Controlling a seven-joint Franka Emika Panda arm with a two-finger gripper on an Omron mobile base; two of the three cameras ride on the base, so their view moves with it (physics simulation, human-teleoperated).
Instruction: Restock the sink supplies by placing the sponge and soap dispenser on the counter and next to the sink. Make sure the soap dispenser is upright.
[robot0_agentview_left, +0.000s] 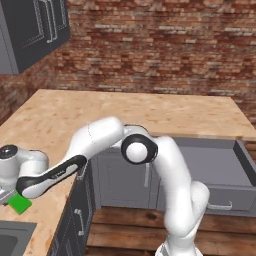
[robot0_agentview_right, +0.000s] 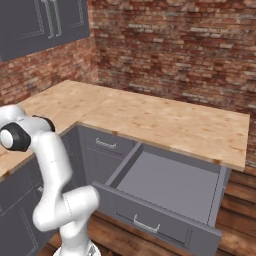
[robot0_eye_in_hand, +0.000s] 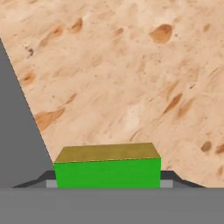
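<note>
two base views share the counter (robot0_agentview_left: 150, 112); both show an open drawer (robot0_agentview_right: 170, 182), the left one also the sink (robot0_agentview_left: 15, 237) corner. gripper (robot0_eye_in_hand: 107, 186) clamps the sponge (robot0_eye_in_hand: 107, 171) just above the counter.

You have the tan wood-grain counter (robot0_agentview_left: 150, 112) wrapping the corner. The green sponge (robot0_agentview_left: 19, 203) sits at its left end near the sink (robot0_agentview_left: 12, 240), possibly resting on the surface, partly hidden.
</note>
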